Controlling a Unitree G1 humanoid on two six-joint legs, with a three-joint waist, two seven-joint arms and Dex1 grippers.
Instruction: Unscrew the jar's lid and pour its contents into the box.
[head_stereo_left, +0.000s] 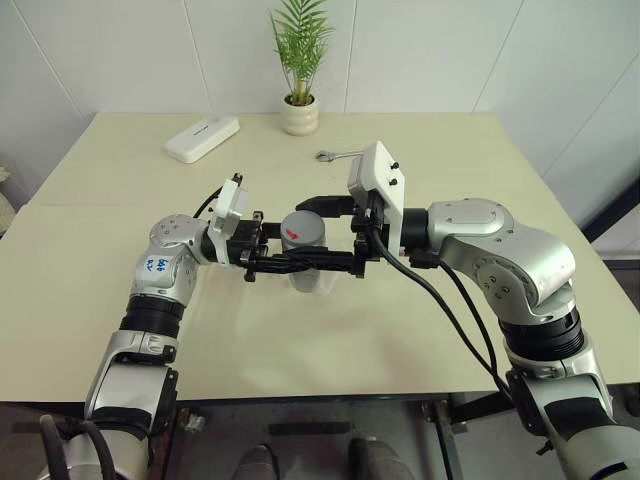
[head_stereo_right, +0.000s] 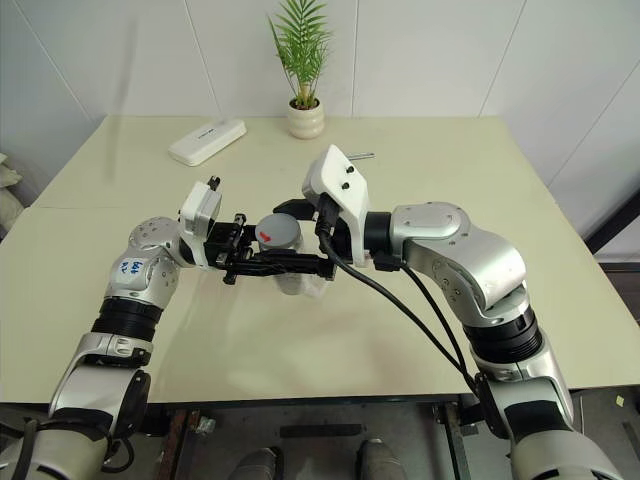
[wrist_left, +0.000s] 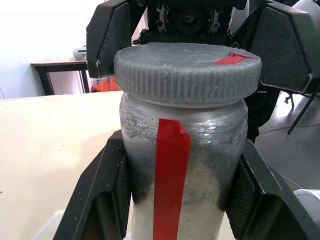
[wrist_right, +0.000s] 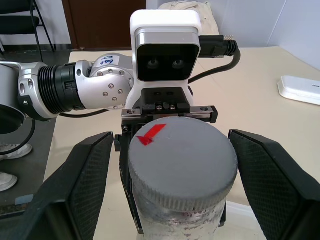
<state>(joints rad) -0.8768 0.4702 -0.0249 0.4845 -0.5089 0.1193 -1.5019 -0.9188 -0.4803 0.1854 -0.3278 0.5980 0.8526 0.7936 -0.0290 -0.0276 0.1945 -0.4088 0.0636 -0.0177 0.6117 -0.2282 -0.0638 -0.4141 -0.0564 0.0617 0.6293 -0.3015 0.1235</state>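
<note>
Holding jar (wrist_left: 182, 165) upright above counter (head_stereo_left: 120, 200), left gripper (head_stereo_left: 290, 262) clamped on body; right gripper (wrist_right: 182, 165) straddles lid (wrist_right: 182, 162), fingers apart, gaps either side. Jar rigid, looks light; ribbed lid rim best purchase

Table (head_stereo_left: 120, 300) bare near both arms; plant pot (head_stereo_left: 299, 115), white device (head_stereo_left: 202, 138) stand far back.

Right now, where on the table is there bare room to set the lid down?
Bare stretches: the pale tabletop left of the left gripper, and the near edge in front of both arms. Crowded: mid-table, where the silvery-grey red-striped jar hangs between grippers; the back holds a white oblong device and white plant pot.
</note>
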